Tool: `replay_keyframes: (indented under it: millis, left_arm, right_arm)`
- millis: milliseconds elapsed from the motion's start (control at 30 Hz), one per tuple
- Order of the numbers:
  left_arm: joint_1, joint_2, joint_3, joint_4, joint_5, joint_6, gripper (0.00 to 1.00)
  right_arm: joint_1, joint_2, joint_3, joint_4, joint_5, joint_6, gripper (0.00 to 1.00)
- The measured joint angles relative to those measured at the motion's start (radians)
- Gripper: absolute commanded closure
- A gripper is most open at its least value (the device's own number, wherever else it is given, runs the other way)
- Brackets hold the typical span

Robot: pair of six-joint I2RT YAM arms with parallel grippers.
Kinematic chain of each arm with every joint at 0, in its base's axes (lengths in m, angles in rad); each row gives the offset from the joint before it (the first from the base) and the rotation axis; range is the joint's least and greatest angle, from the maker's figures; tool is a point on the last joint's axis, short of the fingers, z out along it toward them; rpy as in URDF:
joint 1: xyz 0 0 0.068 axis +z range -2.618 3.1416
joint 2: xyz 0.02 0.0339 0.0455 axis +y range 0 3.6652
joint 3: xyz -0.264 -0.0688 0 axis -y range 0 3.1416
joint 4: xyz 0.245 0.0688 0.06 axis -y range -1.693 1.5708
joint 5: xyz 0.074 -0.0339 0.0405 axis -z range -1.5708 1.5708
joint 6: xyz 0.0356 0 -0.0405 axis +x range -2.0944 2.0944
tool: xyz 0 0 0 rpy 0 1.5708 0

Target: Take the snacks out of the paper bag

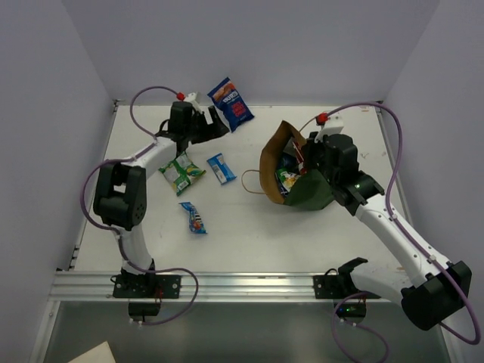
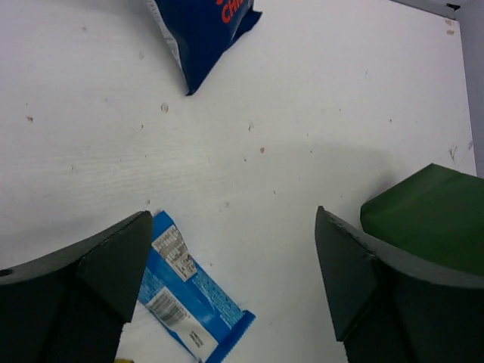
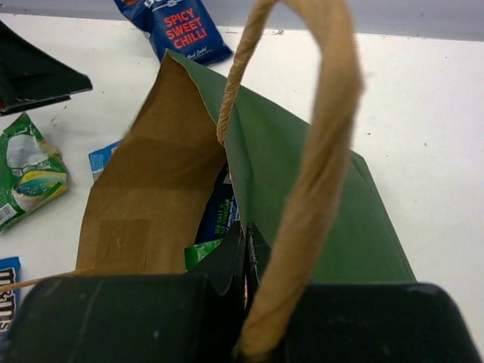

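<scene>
On the right half of the white table [image 1: 265,242], the right gripper [image 3: 243,253] is pinched tight on the top edge of the dark green paper bag [image 1: 311,193]. Its two fingers are pressed together with the green wall between them. One tan loop handle [image 3: 318,151] arches over the wrist camera. The other loop [image 1: 253,181] lies on the table at the bag's mouth.

The bag gapes toward the left arm, its brown lining showing. Snacks are visible inside it: a green-and-white packet [image 1: 287,180] in the overhead view, and a dark blue packet [image 3: 219,212] above a scrap of green foil [image 3: 200,253] in the right wrist view.

At the back of the table, the left gripper [image 2: 234,219] is spread wide and holds nothing, with bare tabletop between its fingers. A blue chip packet [image 1: 231,102] lettered "Spicy Sweet Chilli" lies just beyond the fingertips, apart from them.

Three more snacks lie out on the table near the left arm. A blue-white bar [image 2: 189,302] sits beside the left finger in the wrist view, a green packet [image 1: 181,172] lies next to the bar, and a small blue candy packet [image 1: 193,218] lies nearer the arm bases.
</scene>
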Motion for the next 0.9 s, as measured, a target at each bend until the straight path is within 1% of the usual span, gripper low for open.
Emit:
replay_keyframes:
  millis: [67,100,167,233,300,367,467,500,533,633,733,900]
  left_arm:
    - [-0.003,-0.042,-0.031,-0.01,0.005,-0.006,0.01]
    - [-0.005,-0.075,-0.04,-0.034,0.006,-0.005,0.02]
    - [-0.02,-0.165,-0.043,-0.079,0.001,-0.004,0.03]
    - [-0.064,-0.283,-0.037,-0.122,-0.014,0.007,0.04]
    - [-0.14,-0.378,0.0,-0.168,-0.034,0.015,0.06]
    - [-0.257,-0.452,0.048,-0.182,-0.041,0.011,0.08]
    - [-0.425,-0.502,0.08,-0.188,-0.038,-0.024,0.12]
    - [-0.468,-0.501,0.081,-0.193,-0.04,-0.043,0.17]
    - [-0.493,-0.495,0.081,-0.2,-0.043,-0.057,0.19]
    - [-0.562,-0.422,0.079,-0.238,-0.075,-0.113,0.21]
    - [-0.592,-0.325,0.067,-0.289,-0.109,-0.157,0.22]
    - [-0.602,-0.219,0.036,-0.362,-0.154,-0.203,0.24]
  right_arm:
    - [0.0,0.0,0.0,-0.009,-0.008,0.0,1.0]
    - [0.0,0.0,0.0,-0.012,-0.01,0.0,1.0]
    - [0.0,-0.003,0.0,-0.014,-0.016,-0.005,1.0]
    - [0.0,-0.006,0.0,-0.017,-0.023,-0.01,1.0]
    - [0.0,-0.011,0.0,-0.021,-0.032,-0.016,1.0]
    - [0.0,-0.018,0.0,-0.025,-0.034,-0.025,1.0]
    - [0.0,-0.024,0.0,-0.027,-0.035,-0.038,1.0]
    - [0.0,-0.026,0.0,-0.028,-0.036,-0.042,1.0]
    - [0.0,-0.026,0.0,-0.027,-0.036,-0.047,1.0]
    - [0.0,-0.027,0.0,-0.027,-0.038,-0.057,1.0]
    - [0.0,-0.028,0.0,-0.027,-0.055,-0.071,1.0]
    - [0.0,-0.031,-0.005,-0.026,-0.077,-0.093,1.0]
